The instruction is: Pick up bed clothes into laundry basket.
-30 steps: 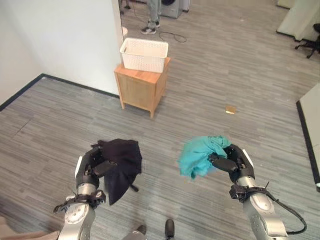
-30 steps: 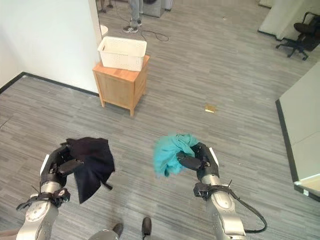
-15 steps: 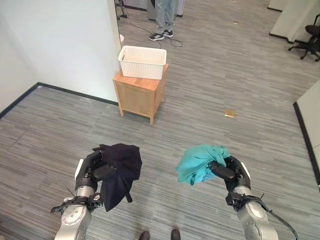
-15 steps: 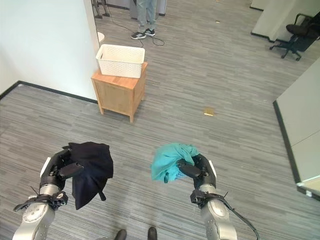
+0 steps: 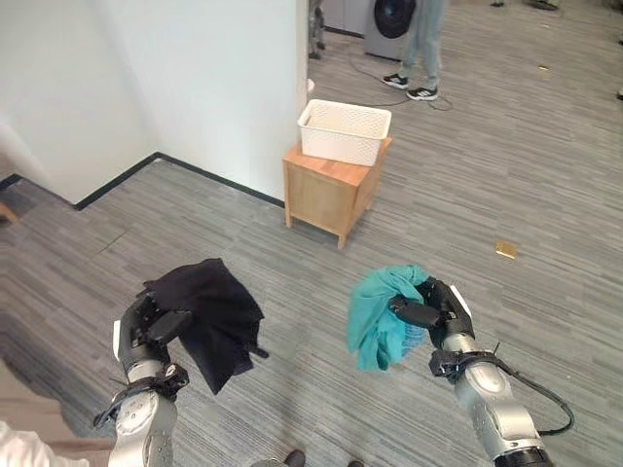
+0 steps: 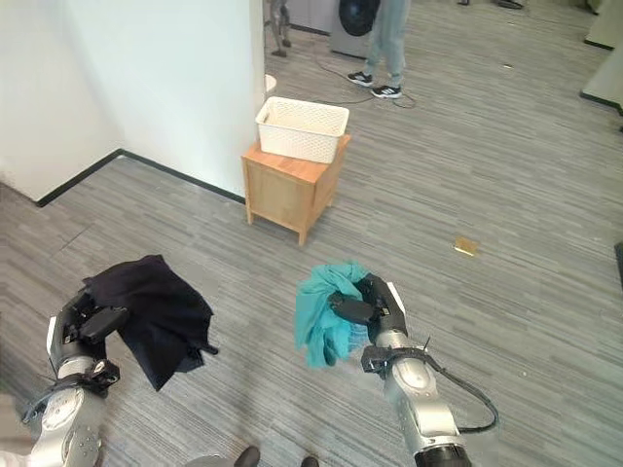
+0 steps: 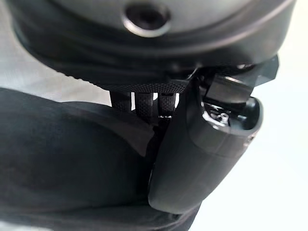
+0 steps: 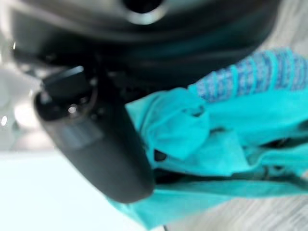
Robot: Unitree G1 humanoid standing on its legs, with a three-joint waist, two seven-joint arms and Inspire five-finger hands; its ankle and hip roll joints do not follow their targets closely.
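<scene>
Two garments in hand, one per side; going left to right. Lower left of the head views: our left hand (image 5: 148, 326) has its fingers curled round a black garment (image 5: 209, 316), thumb pressed into the fabric in the left wrist view; the cloth drapes off the hand and hangs clear above the grey floor (image 5: 88, 253). Upper centre: the white laundry basket (image 5: 345, 131) sits on a small wooden cabinet (image 5: 333, 193) beside the white wall (image 5: 195, 78), well apart from both hands; a person's legs (image 5: 421, 49) stand beyond it at the top edge. Lower right of centre: our right hand (image 5: 433, 311) is clamped on a teal garment (image 5: 384, 313), thumb over the bunched cloth in the right wrist view, a long fold dangling below.

Risks as we judge them: loose hanging ends could snag the cabinet edge or basket rim on approach; both holds take bunched cloth, so a swing while walking might let it slip; the person near the basket narrows our path.
</scene>
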